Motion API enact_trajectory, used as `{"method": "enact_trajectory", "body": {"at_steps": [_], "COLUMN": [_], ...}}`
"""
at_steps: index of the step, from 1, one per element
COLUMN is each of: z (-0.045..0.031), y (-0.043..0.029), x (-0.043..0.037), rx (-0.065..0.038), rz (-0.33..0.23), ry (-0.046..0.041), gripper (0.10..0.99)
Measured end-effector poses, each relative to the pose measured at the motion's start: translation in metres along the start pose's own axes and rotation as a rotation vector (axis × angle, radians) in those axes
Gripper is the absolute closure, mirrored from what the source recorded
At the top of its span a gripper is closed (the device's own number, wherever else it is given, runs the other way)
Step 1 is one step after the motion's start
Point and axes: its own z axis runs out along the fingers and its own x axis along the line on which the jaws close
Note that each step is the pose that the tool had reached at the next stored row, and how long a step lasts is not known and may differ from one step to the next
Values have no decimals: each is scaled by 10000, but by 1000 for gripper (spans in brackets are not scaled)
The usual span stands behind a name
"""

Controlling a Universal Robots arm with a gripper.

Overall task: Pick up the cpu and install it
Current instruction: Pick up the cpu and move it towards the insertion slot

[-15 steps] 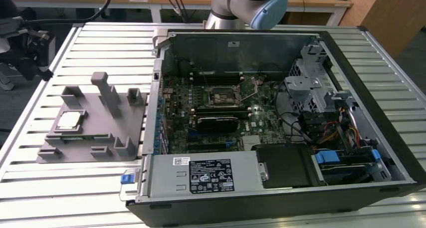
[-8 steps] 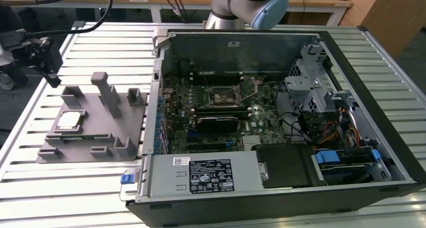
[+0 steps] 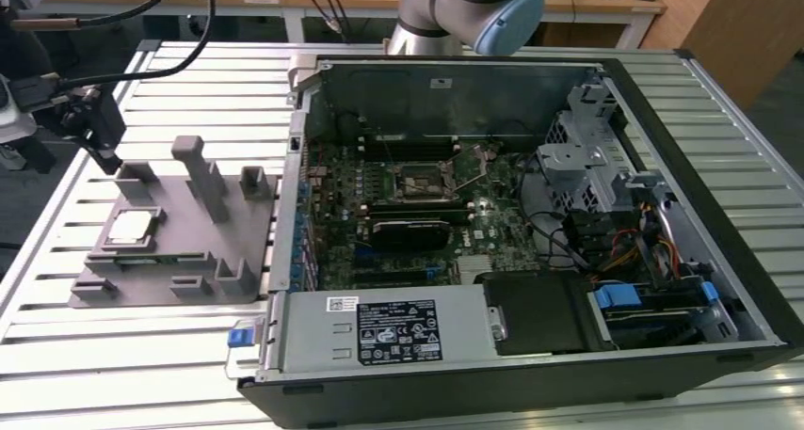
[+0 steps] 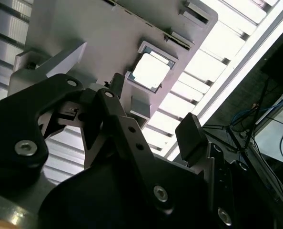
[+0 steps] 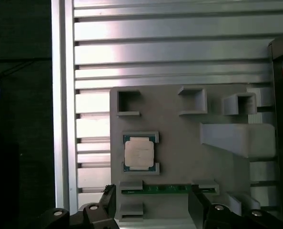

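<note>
Currently the cpu (image 5: pixel 139 153) lies flat in a pocket of the grey tray (image 5: pixel 179 152), two edges unframed; the gripper (image 5: pixel 153 210) hovers above the tray, jaws apart, empty.

cpu (image 5: pixel 139 153): smooth pale metal top | tray (image 5: pixel 179 152): matt grey plastic | table (image 5: pixel 170 47): ribbed shiny metal

The arm's silvery-grey tubular metal joint (image 3: pixel 434 7) ends in a round pale-blue plastic cap (image 3: pixel 509 21). Thick black cables (image 3: pixel 205 11) run to the wrist, which carries the matte black angular gripper (image 3: pixel 101 152). In the second wrist view its body is built of flat black plates with rounded corners, studded with round silver screw heads (image 4: pixel 25 148). Its two blocky black fingers (image 4: pixel 191 136) have squared tips. In the first wrist view, small silver screws (image 5: pixel 217 208) sit near their bases.
</note>
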Motion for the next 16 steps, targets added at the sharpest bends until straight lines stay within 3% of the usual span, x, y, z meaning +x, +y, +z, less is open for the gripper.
{"method": "enact_trajectory", "body": {"at_steps": [4, 16], "z": [74, 294], "y": [9, 22], "x": [44, 65], "rx": [-1, 2], "rz": [0, -117], "ry": [-1, 20], "gripper": [380, 380]}}
